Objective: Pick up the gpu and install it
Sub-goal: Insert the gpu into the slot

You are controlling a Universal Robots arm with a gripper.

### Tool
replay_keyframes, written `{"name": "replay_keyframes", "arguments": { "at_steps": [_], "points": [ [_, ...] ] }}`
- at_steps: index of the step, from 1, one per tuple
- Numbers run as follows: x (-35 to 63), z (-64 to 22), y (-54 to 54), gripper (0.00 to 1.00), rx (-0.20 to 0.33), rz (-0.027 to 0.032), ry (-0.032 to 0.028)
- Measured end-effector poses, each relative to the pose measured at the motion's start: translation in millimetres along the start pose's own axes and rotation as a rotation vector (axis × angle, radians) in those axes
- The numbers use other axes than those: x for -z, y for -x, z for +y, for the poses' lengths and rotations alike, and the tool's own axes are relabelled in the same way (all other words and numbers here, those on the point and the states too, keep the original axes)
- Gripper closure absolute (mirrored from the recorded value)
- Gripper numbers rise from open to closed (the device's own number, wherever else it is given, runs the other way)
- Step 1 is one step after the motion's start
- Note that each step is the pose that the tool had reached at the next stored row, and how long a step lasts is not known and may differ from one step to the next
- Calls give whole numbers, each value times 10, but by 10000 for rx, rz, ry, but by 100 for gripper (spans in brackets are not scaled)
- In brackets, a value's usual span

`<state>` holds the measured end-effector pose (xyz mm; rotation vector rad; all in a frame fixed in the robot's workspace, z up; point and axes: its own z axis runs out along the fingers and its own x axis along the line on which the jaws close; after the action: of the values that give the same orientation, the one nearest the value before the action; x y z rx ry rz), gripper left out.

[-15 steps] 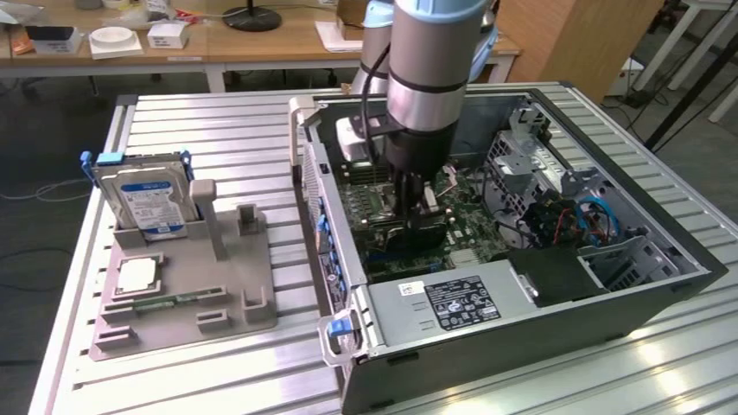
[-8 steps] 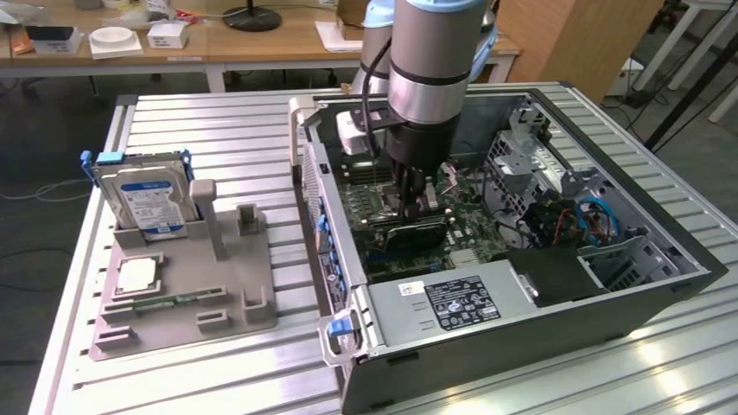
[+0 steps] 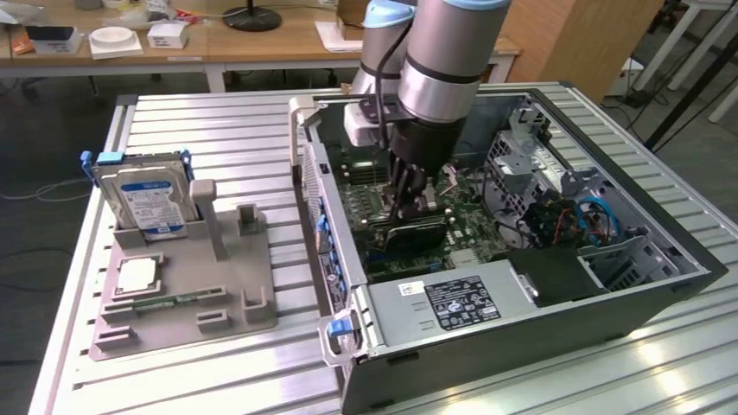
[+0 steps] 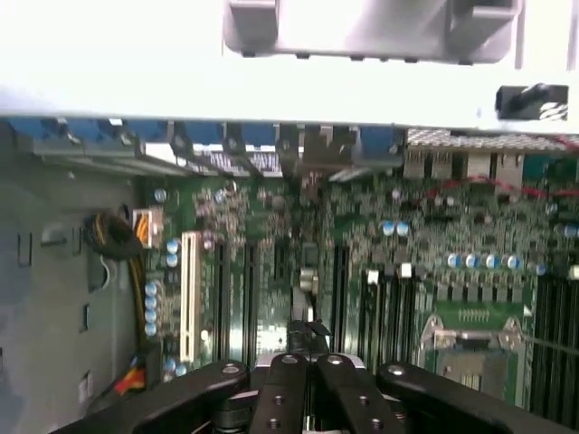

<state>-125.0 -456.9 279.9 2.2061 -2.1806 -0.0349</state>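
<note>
Inside the computer case [image 3: 554, 337], my gripper [image 3: 412, 212] squeezes the gpu [image 3: 417, 235] tight; if it tilts, it could scrape the green motherboard [image 4: 434, 235].

You have a ribbed metal table [image 3: 196, 130] carrying 2 things: a grey parts holder [image 3: 219, 285] toward the exterior view's left, and an open computer case [image 3: 519, 346] just beside it.
</note>
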Motion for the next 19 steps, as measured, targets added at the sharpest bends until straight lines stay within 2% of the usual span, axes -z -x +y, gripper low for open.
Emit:
{"name": "replay_keyframes", "arguments": {
  "at_steps": [1,2,7,9,16,19],
  "points": [
    [0,-16,0,89,1,-2,164],
    [1,-26,0,89,2,-4,255],
    [0,-27,0,89,3,-7,265],
    [-9,-31,0,89,7,-16,247],
    [-28,-136,-2,89,65,-45,229],
    [-28,-139,-1,89,72,-44,230]
  ]
}}
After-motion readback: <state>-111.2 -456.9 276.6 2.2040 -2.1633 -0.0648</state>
